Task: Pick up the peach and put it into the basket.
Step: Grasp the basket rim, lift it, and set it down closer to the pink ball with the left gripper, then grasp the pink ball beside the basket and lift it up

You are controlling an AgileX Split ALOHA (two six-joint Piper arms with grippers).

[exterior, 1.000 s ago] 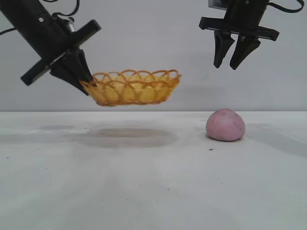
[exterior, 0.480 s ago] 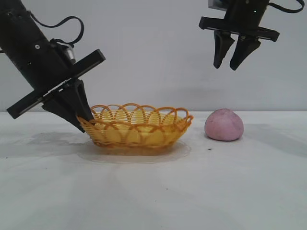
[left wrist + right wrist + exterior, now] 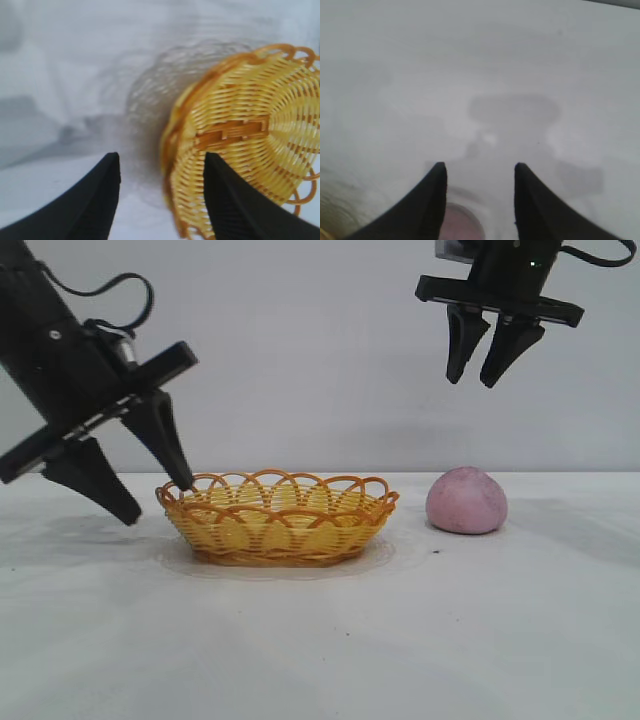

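Both arms are up in your exterior view, so here's how it sits. Nearest thing is the table (image 3: 320, 640), bare white along the front. Farther back on it, left of centre, your basket (image 3: 277, 520) sits flat on the surface. The peach (image 3: 466, 501) rests on the table just right of it, apart from the rim and not in the basket yet.

Your left gripper (image 3: 155, 502) comes in tilted from the upper left, pointing down and to the right at the basket's left end. Its fingers are spread wide and holding nothing: one tip hangs right at the rim, the other is out to the left above the table. From the left wrist view, that gripper (image 3: 161, 172) has one finger over the weave and the other over bare table.

Your right gripper (image 3: 476, 377) hangs high at upper right, pointing down, well above the peach, fingers partly open and empty.

Compared with a second ago: the basket was in the air, pinched at its left rim by the left gripper. Now it's down and let go. The right arm hasn't budged, and the peach is in the same spot.

Hard to make out: in the right wrist view the peach (image 3: 462, 224) is only a pink sliver between the fingers, cut off at the edge. The left arm's upper part runs out of the picture.
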